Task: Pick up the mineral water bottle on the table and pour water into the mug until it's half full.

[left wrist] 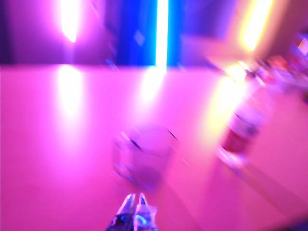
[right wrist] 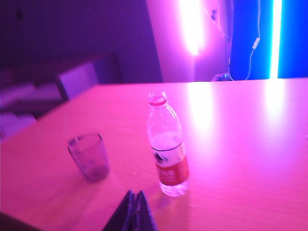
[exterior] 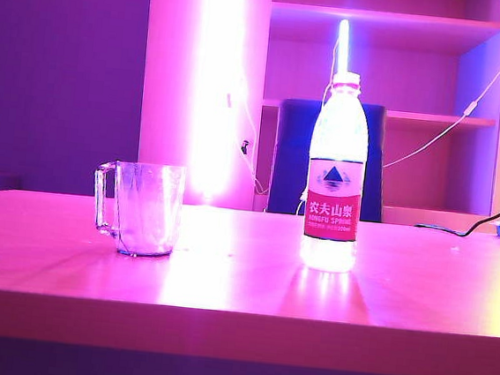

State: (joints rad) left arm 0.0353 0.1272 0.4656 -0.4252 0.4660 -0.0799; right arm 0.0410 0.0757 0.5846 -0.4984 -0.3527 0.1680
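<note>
Right gripper (right wrist: 136, 199) and left gripper (left wrist: 134, 202) both clenched, grasping nothing.
Each hovers off the worktop (exterior: 241, 275), short of the objects; the mineral water bottle (exterior: 335, 174) stands upright at 3 o'clock from the mug (exterior: 142, 208), apart.

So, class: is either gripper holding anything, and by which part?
Nothing. Bottle and mug stand untouched; left gripper and right gripper are shut, empty.

A: What can't I make out here?

B: My left wrist view is motion-blurred; the mug (left wrist: 143, 159) and mineral water bottle (left wrist: 242, 130) are smears, label unreadable.

A: And the grippers?

B: Picture edges cut off the left gripper (left wrist: 135, 202) and right gripper (right wrist: 134, 201).
</note>
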